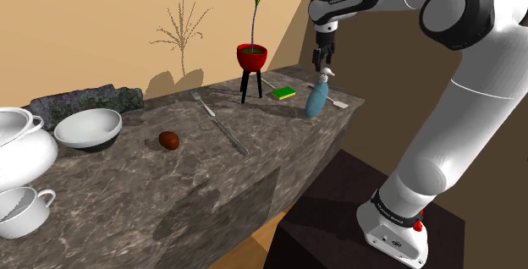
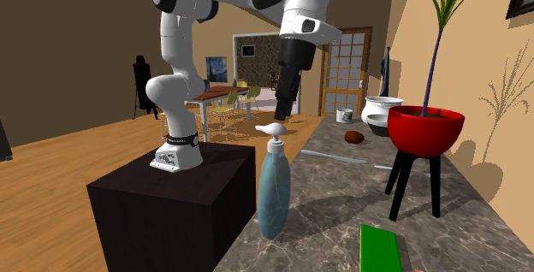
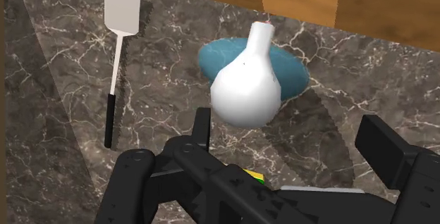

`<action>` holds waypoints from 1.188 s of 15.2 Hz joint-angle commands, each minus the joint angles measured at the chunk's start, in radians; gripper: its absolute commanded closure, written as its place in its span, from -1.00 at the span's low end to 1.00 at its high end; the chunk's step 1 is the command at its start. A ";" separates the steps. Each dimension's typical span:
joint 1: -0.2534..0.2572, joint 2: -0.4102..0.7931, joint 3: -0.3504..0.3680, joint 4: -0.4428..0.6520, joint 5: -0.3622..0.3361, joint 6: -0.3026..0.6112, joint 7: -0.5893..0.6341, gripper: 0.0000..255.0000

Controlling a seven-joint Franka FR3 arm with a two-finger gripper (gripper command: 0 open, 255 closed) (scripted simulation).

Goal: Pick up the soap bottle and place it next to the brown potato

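I am approaching for the pickup: my gripper (image 1: 322, 57), spread wide and empty, is hanging over the soap bottle (image 1: 316, 98), which is standing by the counter's (image 1: 254, 170) corner nearest my stand (image 1: 338, 225). Descending and clasping its body looks next.

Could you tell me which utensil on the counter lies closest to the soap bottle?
The white spatula with the black handle, beside the blue soap bottle; the fork and knife lie nearer the potato.
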 commanded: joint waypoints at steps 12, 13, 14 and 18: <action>-0.026 0.082 -0.017 -0.012 0.001 0.099 -0.017 -1.00; -0.026 0.082 -0.017 -0.012 0.001 0.099 -0.017 -1.00; -0.026 0.082 -0.017 -0.012 0.001 0.099 -0.017 -1.00; -0.026 0.082 -0.017 -0.012 0.001 0.098 -0.017 1.00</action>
